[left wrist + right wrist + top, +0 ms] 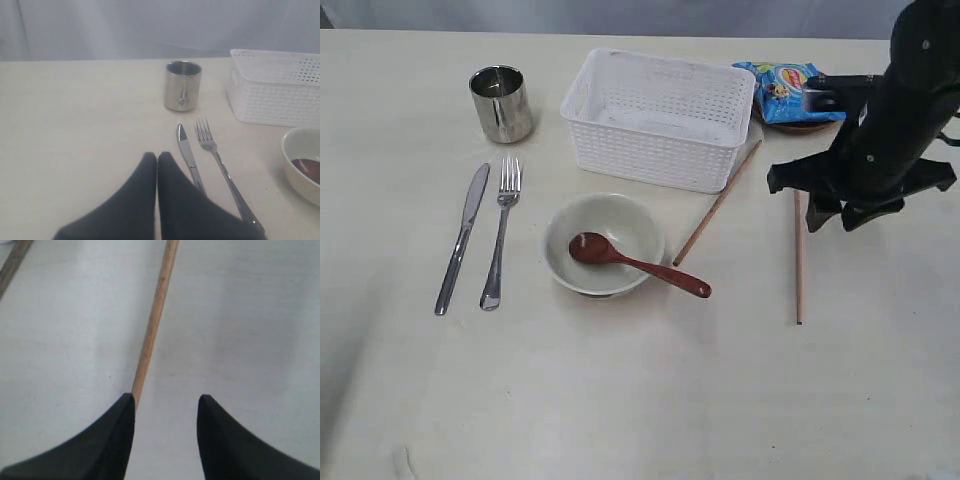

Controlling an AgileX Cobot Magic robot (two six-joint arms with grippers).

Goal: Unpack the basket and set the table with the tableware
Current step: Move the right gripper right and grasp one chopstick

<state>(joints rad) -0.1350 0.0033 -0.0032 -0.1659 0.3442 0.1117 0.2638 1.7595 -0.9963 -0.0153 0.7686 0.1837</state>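
The right gripper [835, 218] hangs over the table [640, 400] near its right edge. Its jaws stand apart and hold nothing. One chopstick [798, 258] lies flat on the table, running from under the gripper toward the near edge. In the right wrist view the end of this chopstick [155, 315] comes up to the tip of one finger [120, 435], not in the middle of the gap. I cannot tell whether it touches the finger. The second chopstick [717, 203] lies slanted, close along the right end of the basket [650, 160], well apart from the gripper.

The basket stands near the far edge, in the middle. The bowl [620, 205] is in front of it, with the spoon [640, 262] resting in it, the handle over the rim. The knife [463, 238] and the fork [500, 235] lie side by side toward the left edge, and the cup [501, 103] stands behind them.

The snack packet [785, 90] lies by the far right corner of the basket and covers most of the plate [800, 127]; only a thin brown rim shows. The right arm [900, 110] hides part of the packet and the far end of the chopstick under it.

The left gripper [157, 157] is outside the exterior view. In its wrist view the jaws are pressed together with nothing between them, just beside the knife handle.

The right arm comes in from the right edge and bends down, with the gripper pointing at the table.
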